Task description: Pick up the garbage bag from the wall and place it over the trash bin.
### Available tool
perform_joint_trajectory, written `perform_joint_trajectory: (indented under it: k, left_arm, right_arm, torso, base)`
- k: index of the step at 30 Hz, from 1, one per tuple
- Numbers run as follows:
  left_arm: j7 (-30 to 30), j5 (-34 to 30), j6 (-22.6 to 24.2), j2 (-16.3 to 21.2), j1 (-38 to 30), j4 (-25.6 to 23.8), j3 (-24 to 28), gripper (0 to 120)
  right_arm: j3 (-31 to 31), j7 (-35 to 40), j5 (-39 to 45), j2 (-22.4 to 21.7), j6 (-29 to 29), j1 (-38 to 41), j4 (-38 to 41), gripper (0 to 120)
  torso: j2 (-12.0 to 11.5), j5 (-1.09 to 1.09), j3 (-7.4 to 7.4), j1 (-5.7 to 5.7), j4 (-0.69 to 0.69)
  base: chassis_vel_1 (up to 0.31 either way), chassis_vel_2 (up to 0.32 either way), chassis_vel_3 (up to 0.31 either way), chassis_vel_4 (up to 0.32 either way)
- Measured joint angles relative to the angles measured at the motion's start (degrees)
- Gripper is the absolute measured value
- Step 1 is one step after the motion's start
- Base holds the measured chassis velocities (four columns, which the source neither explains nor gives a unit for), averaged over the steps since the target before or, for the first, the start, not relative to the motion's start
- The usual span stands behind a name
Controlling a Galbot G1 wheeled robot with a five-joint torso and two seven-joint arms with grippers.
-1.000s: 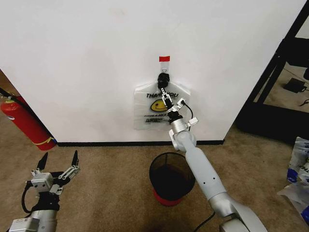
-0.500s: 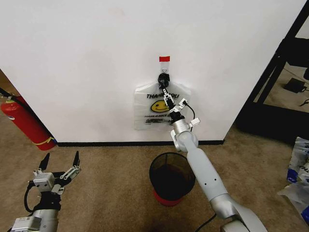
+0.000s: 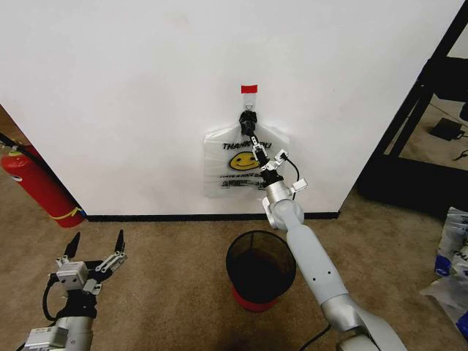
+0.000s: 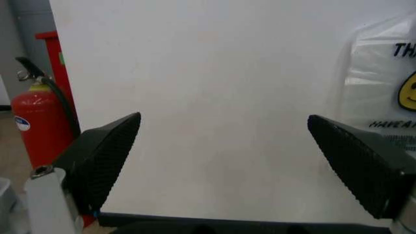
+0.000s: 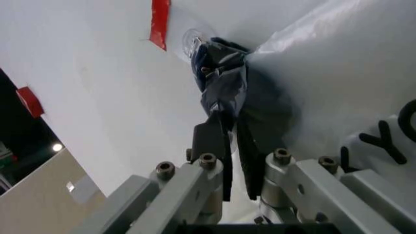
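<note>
The right tool [image 3: 254, 143] has closed on the garbage bag [image 3: 232, 170], now pinching its bunched handles below the hook; the left tool [image 3: 95, 245] hangs wide open.

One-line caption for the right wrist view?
Right gripper shut on the garbage bag at its bunched handles below the wall hook.
</note>
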Motion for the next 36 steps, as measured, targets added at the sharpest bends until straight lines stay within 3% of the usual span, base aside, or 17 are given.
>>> perform_joint_trajectory:
  k: [4, 15, 36]
  left_arm:
    - [-0.10, 0.12, -0.46, -0.17, 0.03, 0.18, 0.11, 100]
    - [-0.37, 0.15, -0.99, -0.24, -0.10, 0.61, 0.17, 100]
    - [-0.95, -0.56, -1.64, 1.32, -0.68, 1.32, 0.95, 100]
  right_arm:
    - [-0.01, 0.04, -0.69, -0.07, 0.19, 0.03, 0.00, 0]
    - [-2.02, -2.20, -3.27, -2.01, 0.62, -3.05, 1.35, 0]
    - [-2.91, -7.17, -10.06, -9.29, 1.59, -19.52, 8.92, 0]
  torso:
    - [0.00, 0.00, 0.00, 0.00, 0.00]
    - [0.00, 0.00, 0.00, 0.00, 0.00]
    - [0.00, -0.01, -0.01, 0.00, 0.00]
  base:
    - [0.000, 0.000, 0.000, 0.000]
    - [0.000, 0.000, 0.000, 0.000]
    - [0.000, 0.000, 0.000, 0.000]
